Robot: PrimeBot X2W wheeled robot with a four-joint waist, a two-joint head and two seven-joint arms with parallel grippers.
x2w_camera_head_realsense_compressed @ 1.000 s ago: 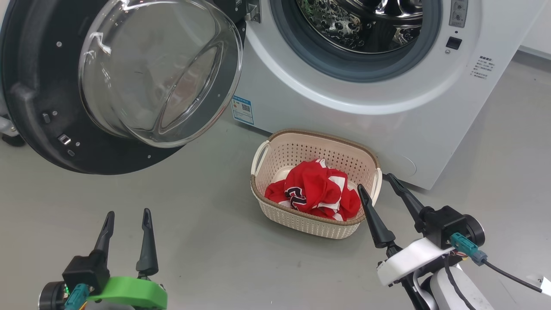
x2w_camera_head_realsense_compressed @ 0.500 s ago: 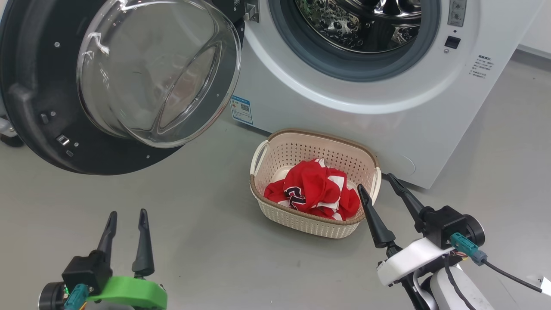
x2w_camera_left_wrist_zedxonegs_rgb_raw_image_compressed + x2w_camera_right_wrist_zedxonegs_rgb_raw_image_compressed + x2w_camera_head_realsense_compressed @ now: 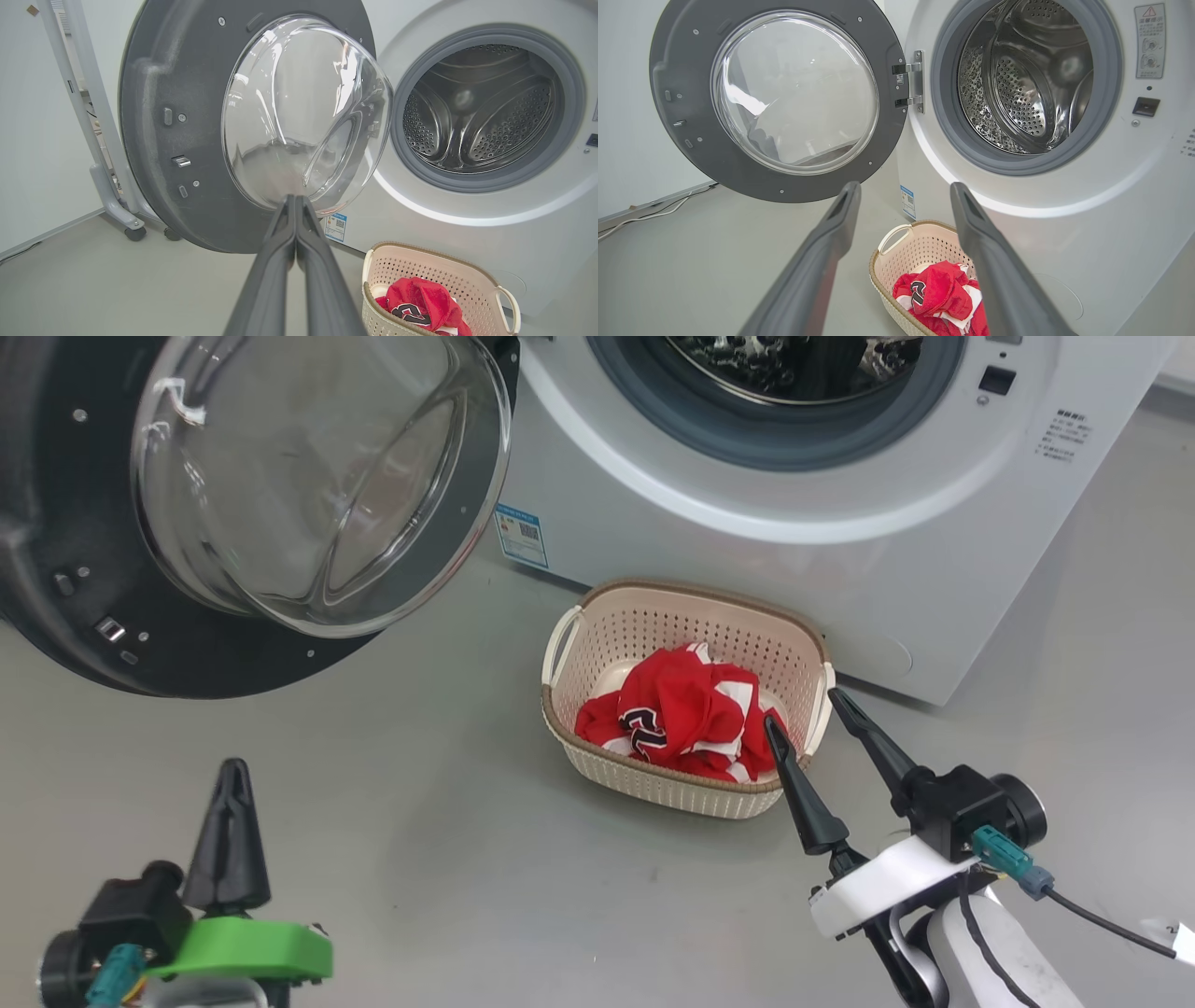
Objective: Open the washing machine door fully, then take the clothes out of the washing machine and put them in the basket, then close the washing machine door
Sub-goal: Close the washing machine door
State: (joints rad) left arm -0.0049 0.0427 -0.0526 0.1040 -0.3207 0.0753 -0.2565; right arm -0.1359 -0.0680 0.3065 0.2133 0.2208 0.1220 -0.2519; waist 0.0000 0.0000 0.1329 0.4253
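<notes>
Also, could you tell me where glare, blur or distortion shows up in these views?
Head view: white glare streaks on the glass of the washing machine door; the clothes are sharp. Left wrist view: the door's glass warps what lies behind it, and the shut left gripper looks soft near the lens. Right wrist view: the open right gripper blurs close up; the drum glints.

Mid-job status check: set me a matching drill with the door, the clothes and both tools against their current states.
1 washing machine door
2 clothes
3 left tool
4 right tool

A shut, empty
B heaped in the basket
C swung wide open
D spread apart at the basket's corner

Pairs: 1-C, 2-B, 3-A, 4-D
</notes>
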